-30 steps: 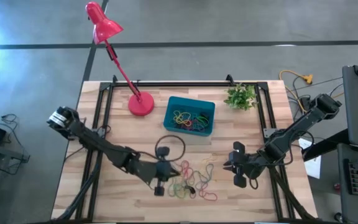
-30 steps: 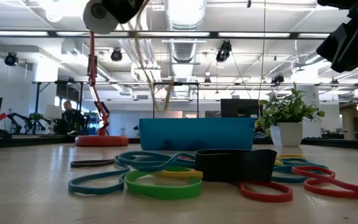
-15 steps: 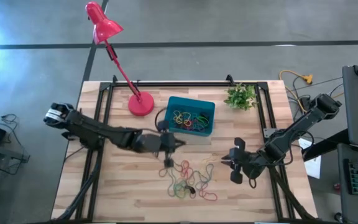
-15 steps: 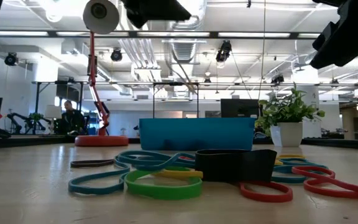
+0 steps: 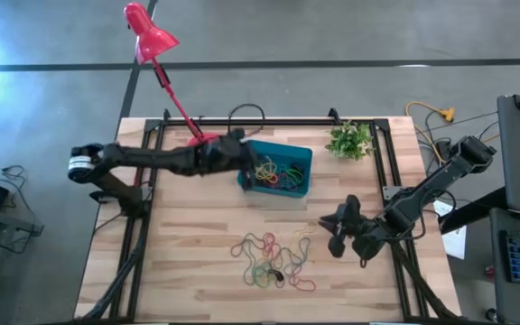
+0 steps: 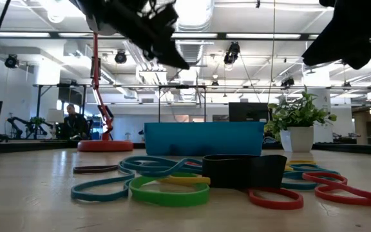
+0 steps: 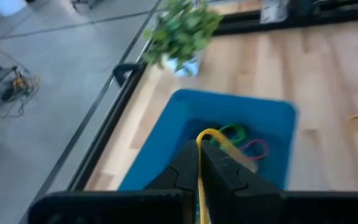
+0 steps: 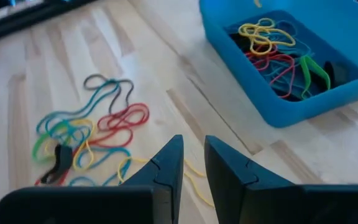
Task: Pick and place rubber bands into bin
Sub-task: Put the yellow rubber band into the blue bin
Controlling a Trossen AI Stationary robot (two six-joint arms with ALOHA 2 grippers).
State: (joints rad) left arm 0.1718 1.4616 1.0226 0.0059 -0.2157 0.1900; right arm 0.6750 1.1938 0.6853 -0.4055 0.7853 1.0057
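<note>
1. One yellow rubber band (image 7: pixel 211 138) is held pinched in the closed left claw (image 7: pixel 199 163), directly above the teal bin (image 5: pixel 300 158).
2. Loose rubber bands (image 5: pixel 273 260) are left on the counter (image 5: pixel 188 235), nearer the right claw (image 8: pixel 191 163), narrowly parted, empty.

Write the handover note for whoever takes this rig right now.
Left gripper: shut on a yellow band, over the bin.
Right gripper: slightly open, empty, over the table right of the pile.
Done: several bands already in the bin.
Left: drop the yellow band, then clear the pile of loose bands in front of the bin.
</note>
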